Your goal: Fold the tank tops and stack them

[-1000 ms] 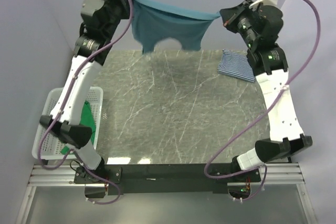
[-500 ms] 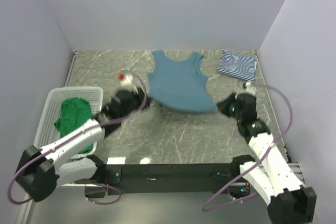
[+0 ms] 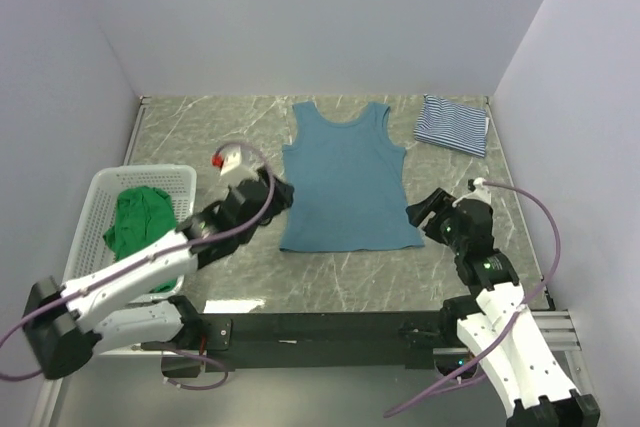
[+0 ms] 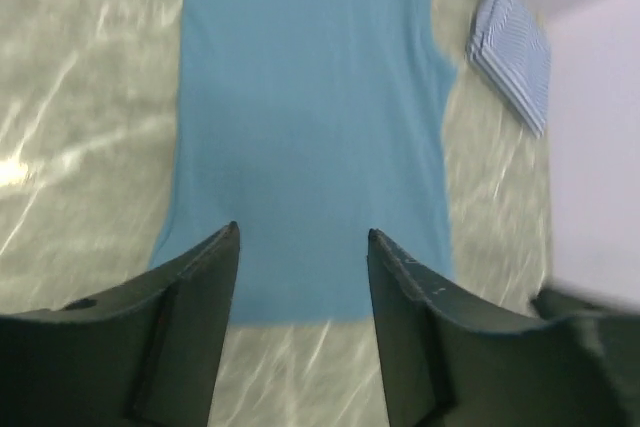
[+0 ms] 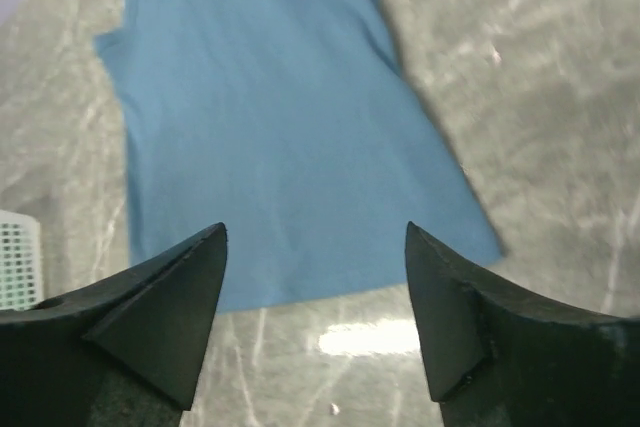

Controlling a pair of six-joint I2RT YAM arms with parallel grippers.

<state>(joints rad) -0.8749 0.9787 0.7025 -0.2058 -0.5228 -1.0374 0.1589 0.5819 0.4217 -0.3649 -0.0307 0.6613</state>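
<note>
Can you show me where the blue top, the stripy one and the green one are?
teal tank top (image 3: 345, 182): top external view, middle of its flat body.
striped tank top (image 3: 452, 124): top external view, centre of the folded bundle.
green tank top (image 3: 140, 219): top external view, middle of the crumpled heap.

Spread tank top lies centre; folded tank top far right; basket, left, holds 1 bunched tank top.
</note>
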